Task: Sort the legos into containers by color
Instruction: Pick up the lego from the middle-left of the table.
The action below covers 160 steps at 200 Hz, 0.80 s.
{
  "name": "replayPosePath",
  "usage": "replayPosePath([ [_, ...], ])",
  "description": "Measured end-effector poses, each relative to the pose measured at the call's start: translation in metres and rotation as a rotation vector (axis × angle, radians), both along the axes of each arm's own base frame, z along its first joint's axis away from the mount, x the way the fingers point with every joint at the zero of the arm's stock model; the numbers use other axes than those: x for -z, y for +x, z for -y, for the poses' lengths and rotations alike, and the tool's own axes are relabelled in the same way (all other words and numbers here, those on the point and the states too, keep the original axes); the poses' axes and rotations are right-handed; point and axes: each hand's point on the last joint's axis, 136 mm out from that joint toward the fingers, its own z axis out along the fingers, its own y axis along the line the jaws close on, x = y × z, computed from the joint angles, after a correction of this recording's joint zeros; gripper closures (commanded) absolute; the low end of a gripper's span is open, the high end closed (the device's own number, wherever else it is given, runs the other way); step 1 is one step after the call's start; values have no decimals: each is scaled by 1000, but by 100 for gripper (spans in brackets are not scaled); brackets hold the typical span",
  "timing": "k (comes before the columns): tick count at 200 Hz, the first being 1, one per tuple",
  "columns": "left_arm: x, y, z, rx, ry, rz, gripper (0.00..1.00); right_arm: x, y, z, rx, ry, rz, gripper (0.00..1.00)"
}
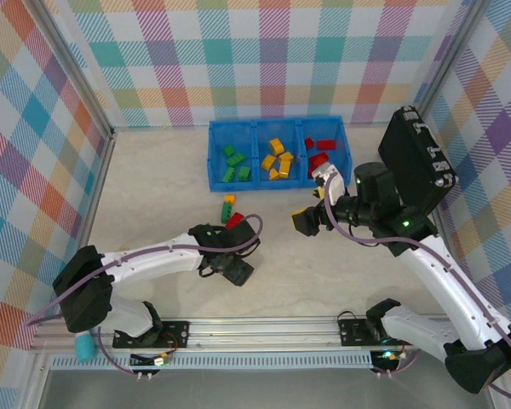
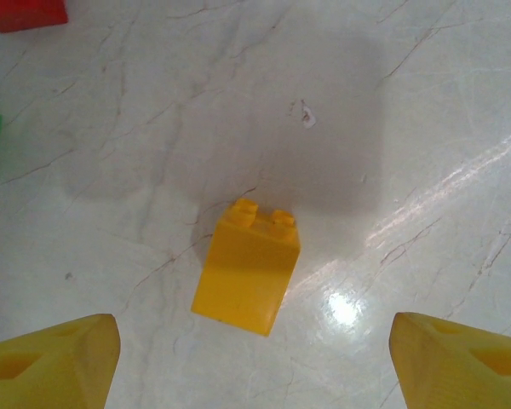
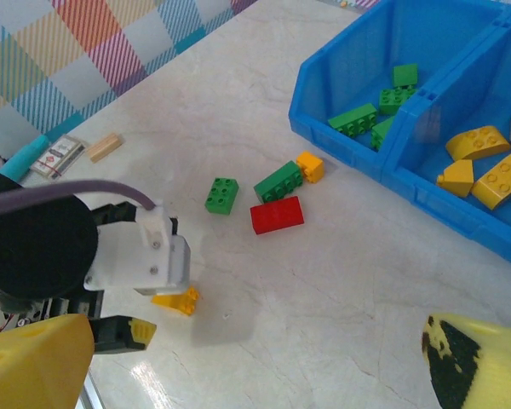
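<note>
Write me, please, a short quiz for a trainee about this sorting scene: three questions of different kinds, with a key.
1. True or false: the left gripper is shut on the yellow brick below it.
2. Which colour lies in the middle compartment of the blue tray? A red, B yellow, C green.
3. In the right wrist view, how many green bricks lie loose on the table?
Key: 1 false, its fingers stand apart and the brick lies untouched between them; 2 B; 3 two.
</note>
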Motion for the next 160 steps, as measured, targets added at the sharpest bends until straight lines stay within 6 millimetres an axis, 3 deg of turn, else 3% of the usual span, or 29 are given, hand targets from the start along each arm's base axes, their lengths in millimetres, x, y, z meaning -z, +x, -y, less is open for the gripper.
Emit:
replayPosePath([
  [77,37,-1,4,11,60,-54,34,-1,3,2,14,-4,12,1],
  [160,59,-3,3,-34,104,-104,69,-9,5,8,51,-4,55,1],
])
